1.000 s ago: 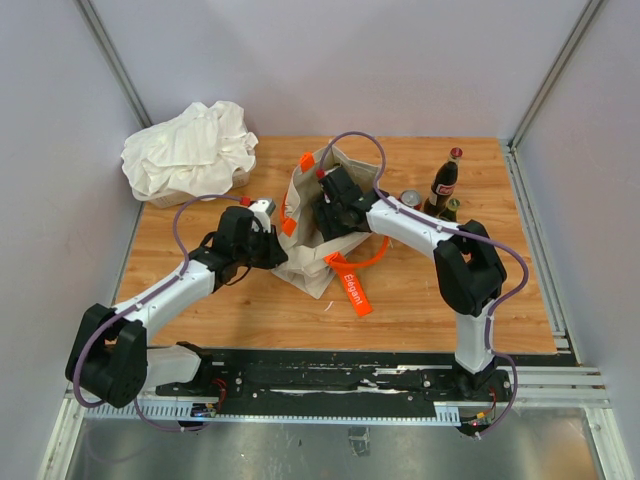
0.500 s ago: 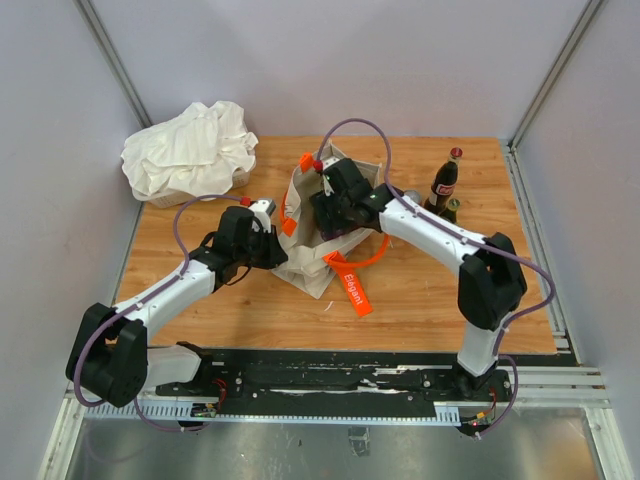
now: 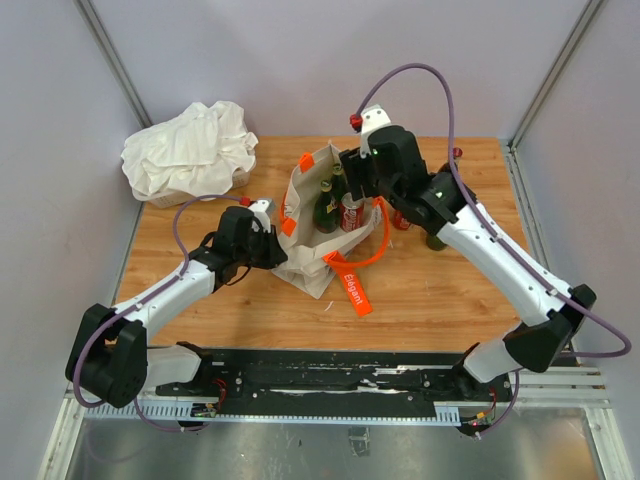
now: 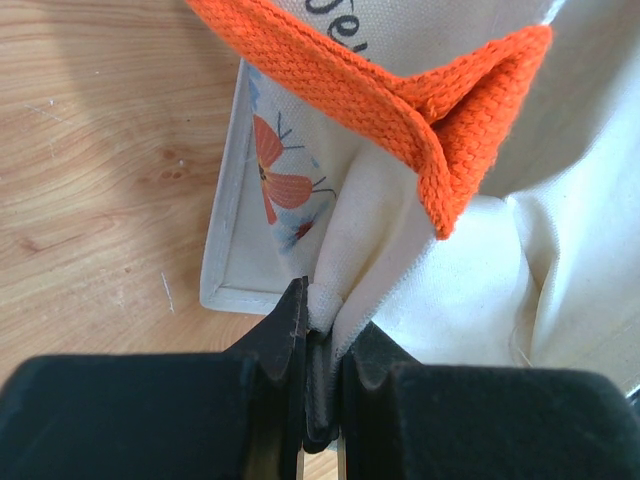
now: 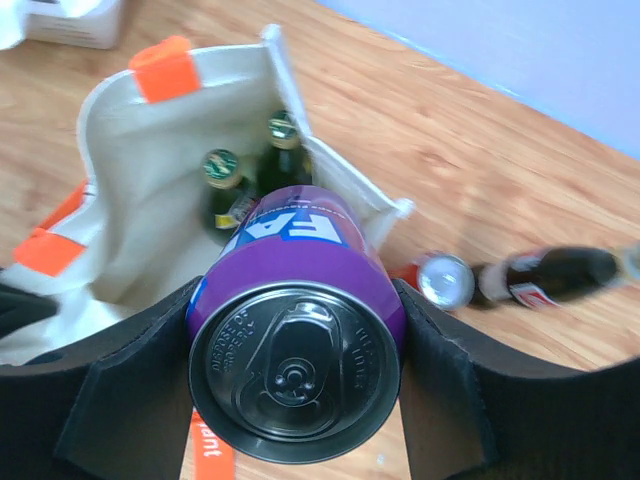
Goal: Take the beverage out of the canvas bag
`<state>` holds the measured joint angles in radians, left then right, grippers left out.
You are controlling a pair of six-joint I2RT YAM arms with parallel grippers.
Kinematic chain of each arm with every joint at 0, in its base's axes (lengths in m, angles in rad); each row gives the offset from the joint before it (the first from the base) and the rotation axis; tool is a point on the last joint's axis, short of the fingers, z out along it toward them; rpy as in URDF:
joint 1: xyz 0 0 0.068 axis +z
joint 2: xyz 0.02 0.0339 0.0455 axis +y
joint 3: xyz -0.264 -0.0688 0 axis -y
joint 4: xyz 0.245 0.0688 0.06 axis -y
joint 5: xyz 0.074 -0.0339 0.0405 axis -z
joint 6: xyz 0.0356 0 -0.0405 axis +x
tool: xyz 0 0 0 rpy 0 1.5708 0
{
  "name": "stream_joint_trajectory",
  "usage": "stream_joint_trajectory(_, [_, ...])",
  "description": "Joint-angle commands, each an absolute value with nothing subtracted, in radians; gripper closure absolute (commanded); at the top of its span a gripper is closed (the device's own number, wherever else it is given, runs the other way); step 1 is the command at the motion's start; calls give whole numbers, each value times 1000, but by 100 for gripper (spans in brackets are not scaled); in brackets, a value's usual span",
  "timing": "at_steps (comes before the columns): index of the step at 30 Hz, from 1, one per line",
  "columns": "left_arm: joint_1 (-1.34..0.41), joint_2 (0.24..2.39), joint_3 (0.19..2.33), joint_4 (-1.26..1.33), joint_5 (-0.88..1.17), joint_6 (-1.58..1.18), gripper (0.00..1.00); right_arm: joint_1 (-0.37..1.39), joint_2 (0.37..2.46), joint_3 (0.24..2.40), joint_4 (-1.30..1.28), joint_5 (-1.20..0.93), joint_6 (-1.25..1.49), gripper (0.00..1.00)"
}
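Lifting-out step in hand, right gripper (image 5: 296,390) clamped round a purple can (image 5: 300,255) just above the mouth of the canvas bag (image 3: 308,268), left gripper (image 4: 318,335) pinched tight on that bag's side wall; next, probably swing clear to the right of the bag, lower, release

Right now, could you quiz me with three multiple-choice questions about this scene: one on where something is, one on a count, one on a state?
1. Where is the purple can?
A) between the fingers of the right gripper, above the open canvas bag
B) at the bottom of the bag
C) lying on the floor

2. How many green bottles show inside the bag?
A) none
B) two
C) five

3. What is the left gripper doing?
A) pinching the bag's fabric edge
B) standing wide open
C) holding a bottle

Answers: 1 A, the right wrist view shows a finger on each side of it. 2 B, two caps show inside. 3 A, cloth sits between its closed jaws.
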<state>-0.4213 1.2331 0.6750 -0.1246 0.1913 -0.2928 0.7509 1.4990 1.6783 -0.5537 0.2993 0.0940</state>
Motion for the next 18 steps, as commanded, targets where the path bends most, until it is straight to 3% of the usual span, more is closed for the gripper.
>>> stream_joint_trajectory(1, [-426, 1248, 651, -165, 105, -266, 100, 763, 1385, 1719, -593, 583, 54, 99])
stream_joint_trajectory(7, [-426, 1242, 650, -168, 103, -266, 99, 734, 1231, 1582, -649, 800, 91, 99])
stream_joint_trajectory(18, [-426, 1223, 647, -188, 102, -266, 99, 705, 1064, 1209, -762, 747, 386, 99])
